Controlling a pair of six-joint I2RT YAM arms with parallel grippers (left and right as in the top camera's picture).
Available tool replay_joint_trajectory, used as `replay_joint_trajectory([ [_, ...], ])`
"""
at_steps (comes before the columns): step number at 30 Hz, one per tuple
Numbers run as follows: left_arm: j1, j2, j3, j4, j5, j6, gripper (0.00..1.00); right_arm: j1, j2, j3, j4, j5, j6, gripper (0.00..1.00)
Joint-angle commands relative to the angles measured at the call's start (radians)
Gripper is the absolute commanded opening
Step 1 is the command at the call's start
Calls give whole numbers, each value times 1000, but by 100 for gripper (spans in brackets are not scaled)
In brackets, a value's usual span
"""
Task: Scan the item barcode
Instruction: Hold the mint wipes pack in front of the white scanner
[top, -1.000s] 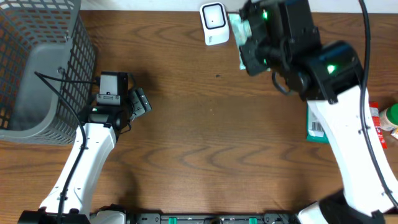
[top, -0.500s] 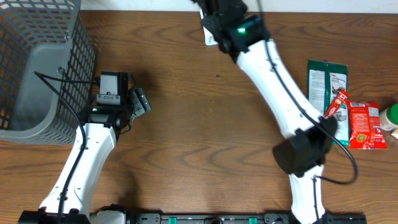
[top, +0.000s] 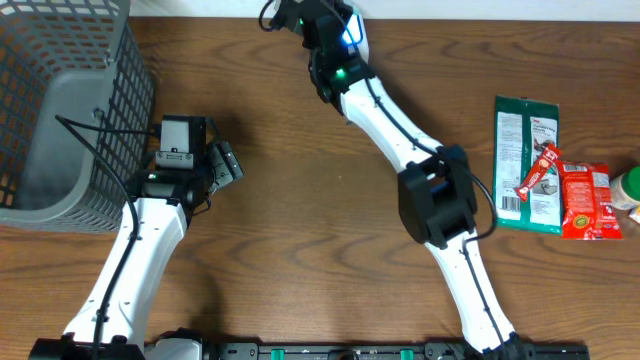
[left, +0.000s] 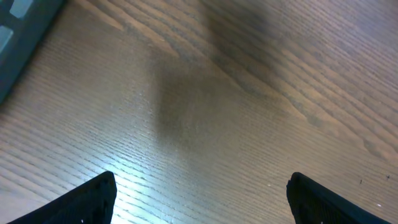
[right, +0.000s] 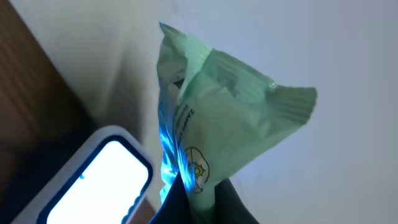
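Note:
A crumpled light green packet (right: 217, 112), the item, stands up from between my right gripper's (right: 199, 193) dark fingers, which are shut on its lower end. Blue light falls on the packet's left edge. Just to its left is the white barcode scanner (right: 93, 180) with its window glowing bright. Overhead, the scanner (top: 356, 35) shows at the table's far edge, mostly covered by my right arm (top: 385, 115). I cannot make out a barcode. My left gripper (left: 200, 183) hangs open over bare wood, beside the basket.
A grey wire basket (top: 60, 120) fills the far left corner. At the right edge lie a dark green packet (top: 527, 160), a red packet (top: 578, 200) and part of a bottle (top: 630, 190). A pale wall (right: 336, 56) lies behind the scanner.
My right arm has swung leftwards along the far edge, carrying the green packet from the scanner's right side across it. The left arm has not moved.

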Motion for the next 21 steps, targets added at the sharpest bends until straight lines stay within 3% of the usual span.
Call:
replay_joint_trajectory([
  [1, 3, 0, 7, 0, -12, 2, 88, -5, 63, 16, 60, 29, -127, 1],
  [5, 3, 0, 7, 0, -12, 2, 88, -14, 103, 16, 111, 28, -146, 1],
  [15, 3, 0, 7, 0, -12, 2, 88, -3, 106, 16, -135, 26, 166, 1],
  [21, 3, 0, 7, 0, -12, 2, 88, -3, 106, 16, -137, 25, 194, 1],
])
